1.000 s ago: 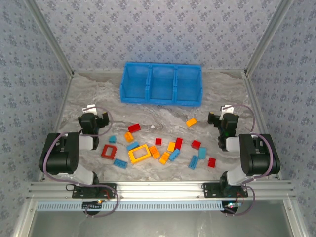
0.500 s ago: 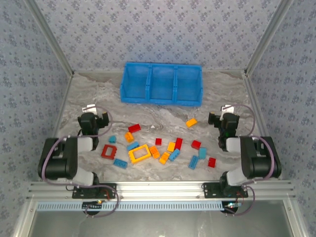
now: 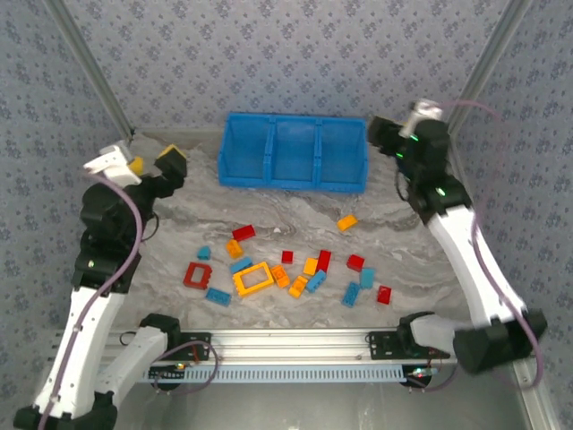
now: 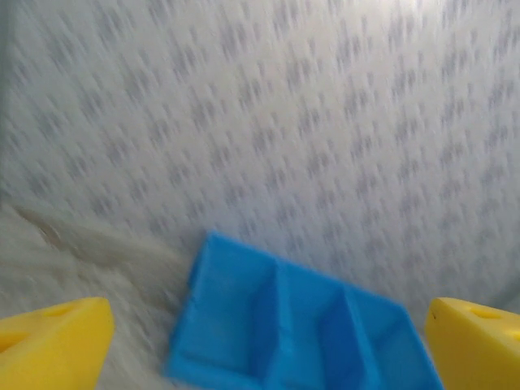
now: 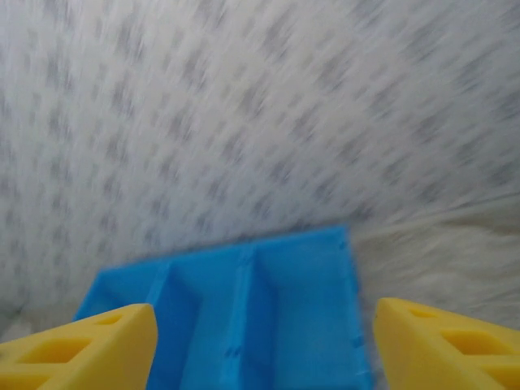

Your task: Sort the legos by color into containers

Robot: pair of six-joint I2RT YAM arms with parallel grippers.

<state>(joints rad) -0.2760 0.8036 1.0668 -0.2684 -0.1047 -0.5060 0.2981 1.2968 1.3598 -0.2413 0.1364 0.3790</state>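
A second ago both arms were folded low at the near edge of the table (image 3: 170, 224); now both have swung up and reached toward the far side. This looks like the opening move of the sort, since no brick has been picked up yet.

On the left, the left arm (image 3: 103, 242) stands tall, and the left gripper (image 3: 154, 163) hangs in the air above the far left corner of the table, well apart from the bricks. Its yellow fingertips (image 4: 53, 341) are spread wide, with nothing between them and nothing touching them. Its wrist camera, blurred by motion, looks past the fingers at the patterned wall (image 4: 284, 122) and the blue tray (image 4: 284, 325).

In the middle, the bricks (image 3: 286, 264) lie scattered on the table, red, light blue and yellow or orange mixed together, with a red frame (image 3: 198, 274) and a yellow frame (image 3: 253, 279) near the left of the group. Beyond them the tray (image 3: 269, 176) sits at the far edge. No brick can be seen in its three sections, so the whole sort appears to remain.

On the right, the right arm (image 3: 466, 242) stretches up and back, and the right gripper (image 3: 387, 143) hovers just beside the tray's right end. Its fingertips (image 5: 81, 345) are likewise wide apart and carry nothing.
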